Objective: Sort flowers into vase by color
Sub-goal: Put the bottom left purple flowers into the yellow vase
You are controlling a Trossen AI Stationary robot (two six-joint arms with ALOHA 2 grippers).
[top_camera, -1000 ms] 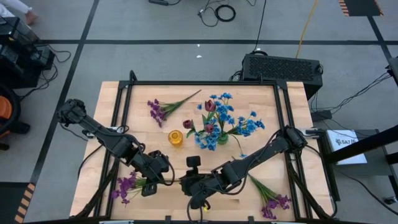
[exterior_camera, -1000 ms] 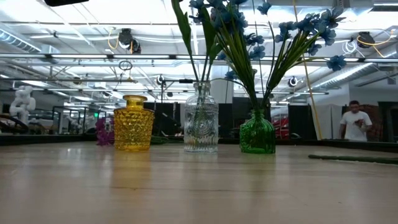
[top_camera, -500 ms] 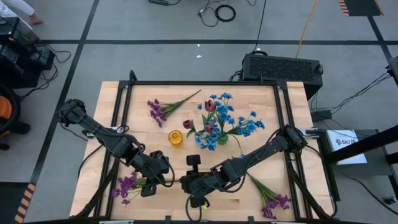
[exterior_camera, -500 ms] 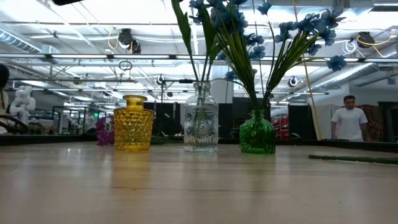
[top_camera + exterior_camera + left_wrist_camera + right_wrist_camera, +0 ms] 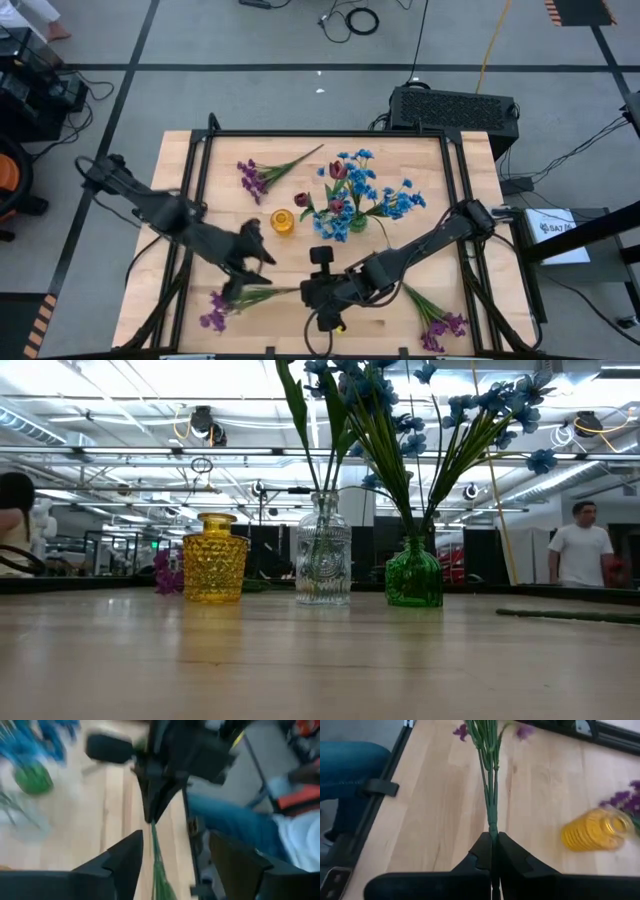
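1. The left gripper (image 5: 252,252) hangs over the table (image 5: 180,180), near the front edge and left of the middle. Its fingers (image 5: 120,865) are spread apart and hold nothing.
2. A purple sprig (image 5: 235,302) is held up in the air near the front edge of the table, just in front of the left gripper. Its blossoms point to the front left corner, and its green stem runs right toward the other gripper. In the left wrist view the stem (image 5: 159,865) passes through the gap between the spread fingers and touches neither of them.
3. Another purple sprig (image 5: 262,172) lies flat near the back edge, on the left side.
4. The yellow vase (image 5: 283,222) stands near the middle of the table. It has no flowers in it.
5. The right gripper (image 5: 308,293) is near the front edge, about the middle. Its jaws are pinched tight on the stem end of the first purple sprig (image 5: 487,775).
6. The clear vase (image 5: 322,550) stands just right of the yellow vase. It has dark red blossoms (image 5: 337,170) in it.
7. The green vase (image 5: 414,573) stands next, filled with blue flowers (image 5: 385,200).
8. A third purple sprig (image 5: 435,318) lies near the front right corner.
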